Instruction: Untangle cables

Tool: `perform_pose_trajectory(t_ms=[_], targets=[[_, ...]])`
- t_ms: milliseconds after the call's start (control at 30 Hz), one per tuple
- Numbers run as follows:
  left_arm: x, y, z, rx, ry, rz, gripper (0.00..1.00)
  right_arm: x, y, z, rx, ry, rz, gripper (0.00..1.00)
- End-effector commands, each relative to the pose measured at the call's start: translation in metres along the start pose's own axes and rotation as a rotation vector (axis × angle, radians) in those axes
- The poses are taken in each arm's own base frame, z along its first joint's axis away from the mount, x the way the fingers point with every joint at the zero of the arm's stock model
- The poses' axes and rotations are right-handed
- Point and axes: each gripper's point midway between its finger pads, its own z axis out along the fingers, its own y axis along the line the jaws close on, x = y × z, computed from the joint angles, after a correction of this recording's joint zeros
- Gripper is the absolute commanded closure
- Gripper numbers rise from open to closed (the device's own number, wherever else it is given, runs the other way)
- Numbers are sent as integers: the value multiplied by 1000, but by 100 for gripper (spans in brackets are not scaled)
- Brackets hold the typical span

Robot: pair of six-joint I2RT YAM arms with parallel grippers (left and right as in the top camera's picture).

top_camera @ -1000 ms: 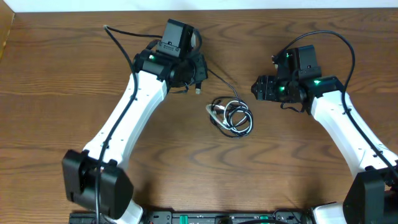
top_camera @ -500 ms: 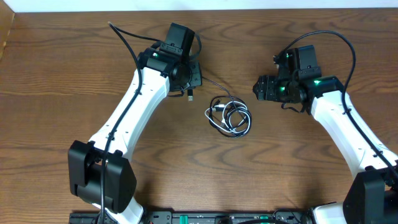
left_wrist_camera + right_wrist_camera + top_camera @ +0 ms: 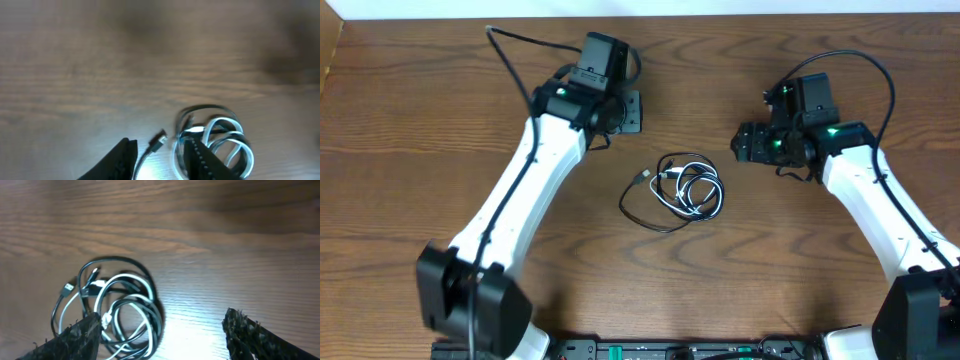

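Both grippers gape, empty. Left gripper (image 3: 625,112) has its fingers (image 3: 121,159) spread w/ nothing btwn them, up-left of the tangle (image 3: 692,188) and apart from it. Right gripper (image 3: 741,143), jaws wide, sits near the tangle's right, not touching. White cable (image 3: 216,121) and black cable (image 3: 116,259) coil together on the table (image 3: 420,120) — a black tail w/ plug (image 3: 638,180) loops out the tangle's left.

Brown wood-grain table (image 3: 400,150), glossy under the light, with a pale strip (image 3: 720,8) along its far edge
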Motion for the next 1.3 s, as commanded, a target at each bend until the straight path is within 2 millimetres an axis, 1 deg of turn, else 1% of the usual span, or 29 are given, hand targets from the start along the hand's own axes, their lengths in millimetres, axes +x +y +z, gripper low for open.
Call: perform_pose_trajectory(t_ms=[0,33,100,233,400,433,567,633,667,867,900,1033,1167,1200,1267], targets=[[12,-40,-13,156,29,88,67,-7,-21,-1,46,-19,45,26],[21,-53,-9,199,62,103,67,-9,-27,-2,52,-26,60,25],[34,-69,-2,238,106,127,67,-12,-37,-4,62,-32,82,25],[68,-100,23,262,206,189,67,-14,-54,-9,84,-34,126,26],[110,-129,55,258,327,217,67,-13,-65,-11,99,-25,153,26],[117,-132,60,253,349,212,70,-12,-65,-11,101,-23,155,26],[144,-140,82,223,428,181,75,-10,-66,-11,102,-16,152,26],[151,-143,90,217,443,194,76,-10,-66,-11,103,-16,146,26],[156,-143,98,196,446,202,76,-10,-66,-11,104,-17,146,25],[175,-139,119,123,476,201,77,-9,-67,-11,108,-11,135,25],[179,-139,125,119,486,203,76,-9,-67,-11,108,-10,132,25],[184,-138,133,114,497,206,76,-9,-67,-11,108,-10,132,24],[187,-143,134,118,495,212,77,-9,-67,-12,107,-11,132,24],[188,-144,134,112,490,216,77,-9,-67,-11,107,-10,132,24],[188,-140,138,54,468,192,77,-9,-67,-11,108,-10,132,24]])
